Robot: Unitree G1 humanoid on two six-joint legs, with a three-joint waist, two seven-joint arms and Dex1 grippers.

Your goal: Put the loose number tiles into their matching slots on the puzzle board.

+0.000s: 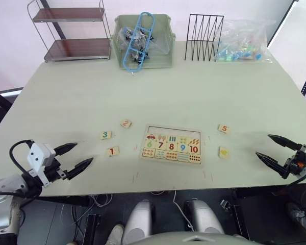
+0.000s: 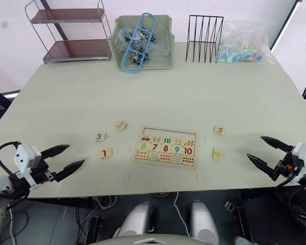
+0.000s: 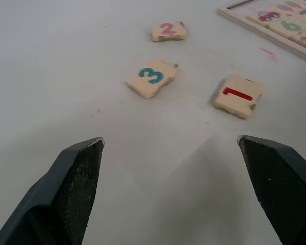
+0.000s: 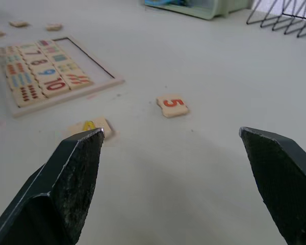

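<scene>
Tiles all out of place, none yet seated: top row of slots (image 1: 171, 129) on puzzle board (image 1: 172, 144) empty, five recesses waiting. Board flat at table (image 1: 158, 87) centre near front edge, pale wood, lower rows filled with coloured 6 to 10 and small counting pictures. Off board's left side, three loose pieces well apart from one another: orange 2 tile (image 1: 125, 123) farthest back, green 3 tile (image 1: 105, 135) farther left, red 1 tile (image 1: 112, 151) nearest front. Off right side, orange 5 tile (image 1: 224, 128) and, closer to front edge, yellow 4 tile (image 1: 224, 152). Each a small square of pale wood, edges slightly rough, lying face up, numerals turned at odd angles.

Left gripper (image 1: 73, 157) low over front left of table, fingers spread wide, nothing held, pointed toward 1 and 3. Right gripper (image 1: 272, 148) mirrored at front right, likewise gaping and empty, 4 and 5 ahead of it.

Whole job apparently still ahead: five picks, five placements.
</scene>
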